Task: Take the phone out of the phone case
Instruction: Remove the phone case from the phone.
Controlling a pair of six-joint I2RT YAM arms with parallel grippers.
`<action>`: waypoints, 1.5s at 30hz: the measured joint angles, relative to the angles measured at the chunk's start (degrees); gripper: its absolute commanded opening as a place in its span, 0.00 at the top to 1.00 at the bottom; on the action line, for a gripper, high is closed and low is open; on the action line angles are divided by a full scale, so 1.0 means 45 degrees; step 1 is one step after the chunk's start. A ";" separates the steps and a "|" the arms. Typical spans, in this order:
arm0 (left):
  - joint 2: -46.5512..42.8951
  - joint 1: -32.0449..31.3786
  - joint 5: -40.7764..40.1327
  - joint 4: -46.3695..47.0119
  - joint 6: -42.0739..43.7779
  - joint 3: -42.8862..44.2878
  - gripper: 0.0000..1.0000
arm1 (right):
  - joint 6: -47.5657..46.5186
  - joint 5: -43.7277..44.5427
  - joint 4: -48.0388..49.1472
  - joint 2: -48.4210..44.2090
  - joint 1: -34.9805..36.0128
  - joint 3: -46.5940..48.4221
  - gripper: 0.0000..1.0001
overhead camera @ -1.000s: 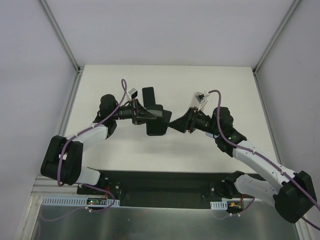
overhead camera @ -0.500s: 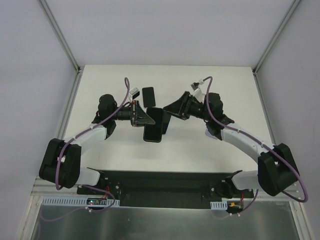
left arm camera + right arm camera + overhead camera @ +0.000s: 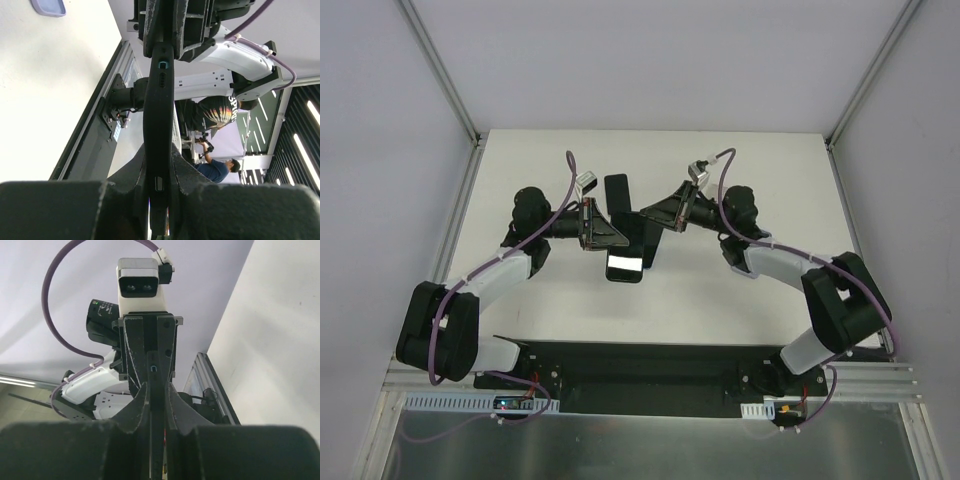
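Note:
A black phone in its black phone case point(image 3: 625, 262) hangs above the middle of the table, its glossy face catching light. My left gripper point(image 3: 616, 238) is shut on its left edge. My right gripper point(image 3: 651, 214) is shut on the far right edge. The left wrist view shows the slab edge-on point(image 3: 159, 100) between my left gripper's point(image 3: 159, 172) fingers, with the right gripper point(image 3: 165, 30) clamped on its far end. From the right wrist, the same thin edge point(image 3: 155, 371) sits in my right gripper point(image 3: 156, 390). I cannot tell phone from case along the edge.
A second flat dark slab point(image 3: 616, 189) lies on the white table just behind the held phone, and a pale lilac object point(image 3: 48, 6) shows at the top left of the left wrist view. Metal frame posts point(image 3: 445, 75) and white walls border the table.
My right gripper swung left and further back to the phone's far right edge and shut on it. The left gripper kept its hold and shifted only slightly.

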 measured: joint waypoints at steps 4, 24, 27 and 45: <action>-0.0010 0.0034 -0.0112 0.0087 -0.0010 0.0049 1.00 | 0.1452 -0.0267 0.2307 0.0918 -0.0121 -0.0141 0.99; -0.0146 0.0340 -0.0049 0.1243 0.0214 0.0306 1.00 | 0.5625 0.1710 0.4799 0.1695 0.0583 -0.0282 0.99; -0.0097 0.0340 -0.0087 0.2161 -0.0189 0.0321 1.00 | 0.6096 0.2244 0.4862 0.1501 0.0724 -0.0291 0.99; 0.0549 0.0340 -0.0189 0.6377 -0.2501 0.0379 1.00 | 0.8204 0.5027 0.5464 0.1175 0.1753 -0.0321 0.99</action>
